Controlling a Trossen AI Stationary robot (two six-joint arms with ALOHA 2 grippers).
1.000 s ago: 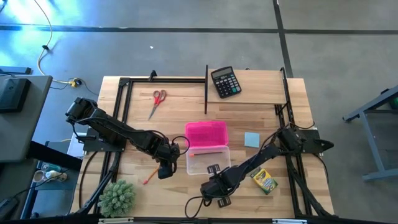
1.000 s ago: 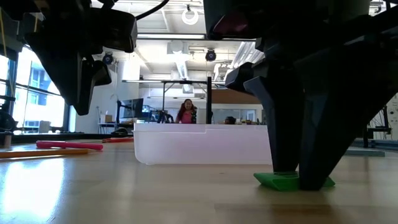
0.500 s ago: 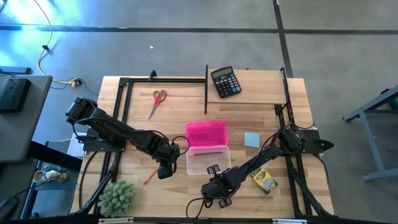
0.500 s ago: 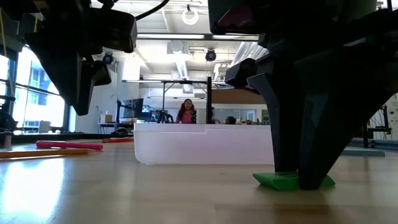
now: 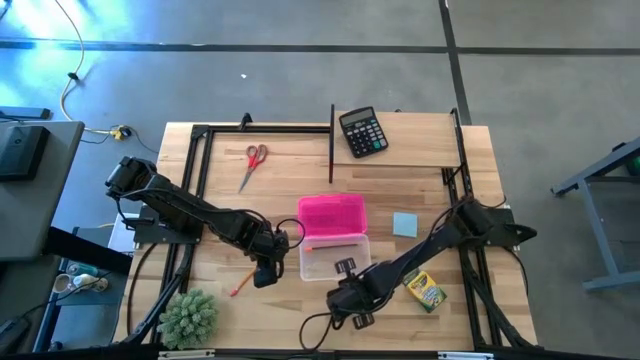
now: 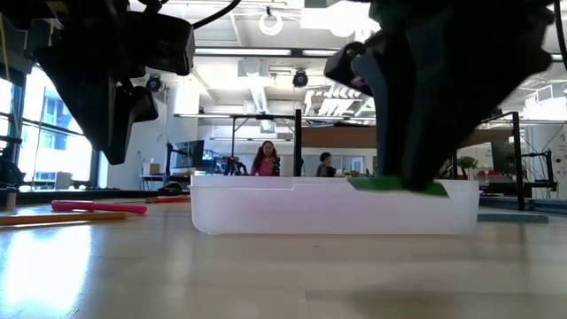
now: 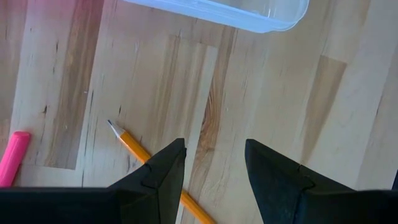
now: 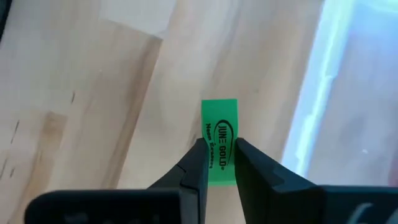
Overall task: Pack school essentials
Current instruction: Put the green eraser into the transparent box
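Lifted off the table since a second ago, the green piece (image 8: 219, 140) now hangs at about the rim height of the clear box (image 6: 328, 208), pinched between the right gripper's (image 8: 217, 163) closed fingers, seemingly just short of the box's near wall. Left gripper (image 7: 214, 177) hovers part open and empty over a pencil (image 7: 134, 146), with the pink pen (image 7: 12, 158) near it.

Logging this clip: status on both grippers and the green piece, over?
Right gripper shut on green piece, lifted off table beside clear box. Left gripper open above pencil. Nothing blocking the box.
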